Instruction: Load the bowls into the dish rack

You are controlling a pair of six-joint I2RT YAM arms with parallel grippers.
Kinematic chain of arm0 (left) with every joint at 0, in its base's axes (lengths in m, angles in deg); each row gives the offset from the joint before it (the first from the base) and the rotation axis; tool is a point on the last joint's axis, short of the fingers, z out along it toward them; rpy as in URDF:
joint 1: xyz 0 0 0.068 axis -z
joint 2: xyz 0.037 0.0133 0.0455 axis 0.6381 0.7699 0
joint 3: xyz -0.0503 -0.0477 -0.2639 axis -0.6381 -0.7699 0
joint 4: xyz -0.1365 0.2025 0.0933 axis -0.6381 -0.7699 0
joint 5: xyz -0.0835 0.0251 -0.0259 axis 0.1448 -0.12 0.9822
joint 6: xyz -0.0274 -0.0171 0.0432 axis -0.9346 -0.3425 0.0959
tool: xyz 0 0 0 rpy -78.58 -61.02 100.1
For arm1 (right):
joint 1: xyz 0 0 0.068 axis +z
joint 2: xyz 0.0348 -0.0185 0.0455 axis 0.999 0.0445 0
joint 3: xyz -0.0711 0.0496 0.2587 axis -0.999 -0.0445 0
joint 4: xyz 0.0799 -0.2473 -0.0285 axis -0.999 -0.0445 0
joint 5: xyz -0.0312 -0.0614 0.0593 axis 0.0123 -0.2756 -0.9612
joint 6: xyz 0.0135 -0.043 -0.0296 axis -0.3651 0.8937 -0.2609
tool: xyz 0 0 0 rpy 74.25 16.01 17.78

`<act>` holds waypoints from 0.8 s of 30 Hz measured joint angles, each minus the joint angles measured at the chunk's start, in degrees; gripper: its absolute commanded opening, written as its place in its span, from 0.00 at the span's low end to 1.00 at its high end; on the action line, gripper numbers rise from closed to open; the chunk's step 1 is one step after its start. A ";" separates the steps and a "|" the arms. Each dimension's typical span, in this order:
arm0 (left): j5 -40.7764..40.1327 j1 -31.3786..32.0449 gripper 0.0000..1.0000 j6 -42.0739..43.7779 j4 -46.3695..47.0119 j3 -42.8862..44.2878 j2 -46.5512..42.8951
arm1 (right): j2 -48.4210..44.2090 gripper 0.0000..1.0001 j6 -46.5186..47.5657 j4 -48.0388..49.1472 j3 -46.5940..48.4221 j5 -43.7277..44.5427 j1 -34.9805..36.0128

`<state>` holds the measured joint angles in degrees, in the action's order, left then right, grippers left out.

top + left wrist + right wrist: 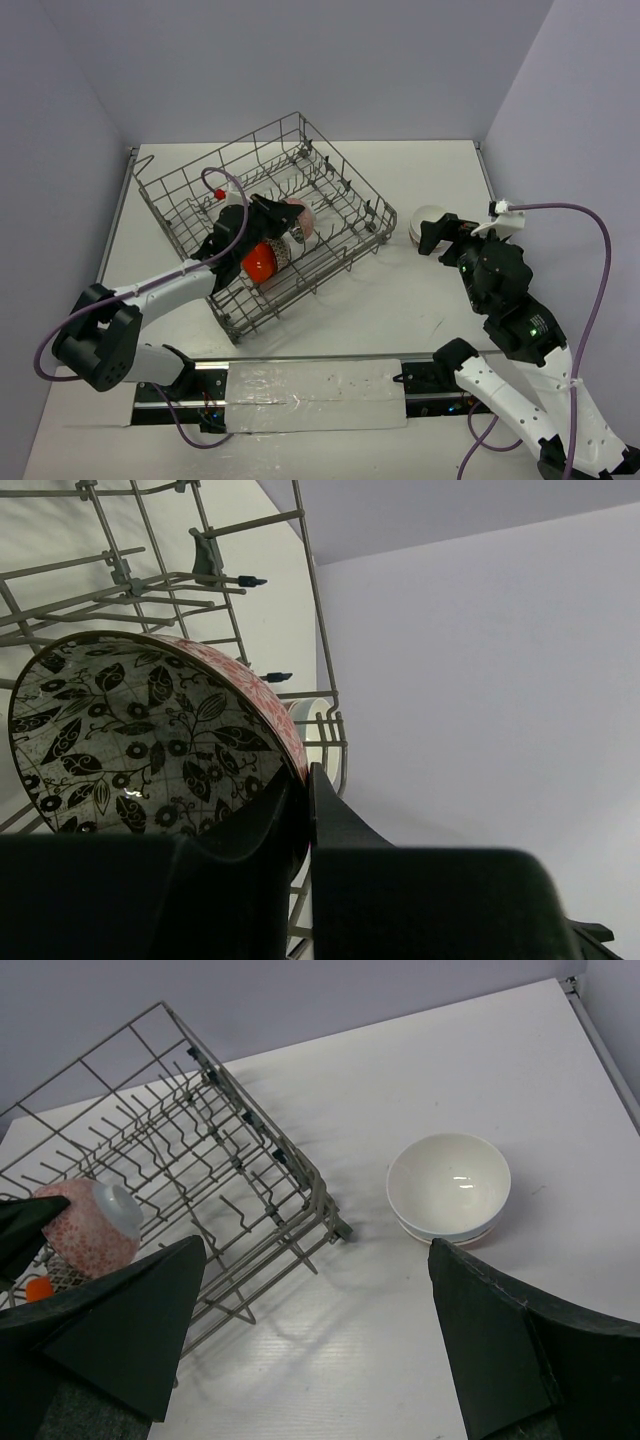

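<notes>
1 dish rack [190, 195]: 2 bowls in it, orange-red bowl [260, 262] + leaf-patterned bowl [140, 740] | left gripper [308, 810] clamped on latter's rim | 1 white bowl [449, 1185] on table [400, 1380] | right gripper [312, 1260] spread wide, empty

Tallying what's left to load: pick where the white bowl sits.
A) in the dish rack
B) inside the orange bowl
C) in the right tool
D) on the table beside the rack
D: the white bowl rests on the table, outside the dish rack, nothing gripping it.
</notes>
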<state>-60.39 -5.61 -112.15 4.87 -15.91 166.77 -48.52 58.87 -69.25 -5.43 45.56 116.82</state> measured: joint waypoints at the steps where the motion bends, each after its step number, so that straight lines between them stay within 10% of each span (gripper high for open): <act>1: 0.04 0.00 0.00 0.17 -0.26 0.22 0.00 | -0.04 1.00 0.02 0.00 0.00 0.04 0.00; 24: 2.56 -0.04 0.00 -0.92 5.84 3.61 7.19 | -0.15 1.00 0.26 0.50 -1.05 0.50 0.00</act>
<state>-57.83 -5.65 -113.07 10.71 -12.31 173.96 -48.68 59.13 -68.75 -6.48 46.06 116.82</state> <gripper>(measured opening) 0.115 0.999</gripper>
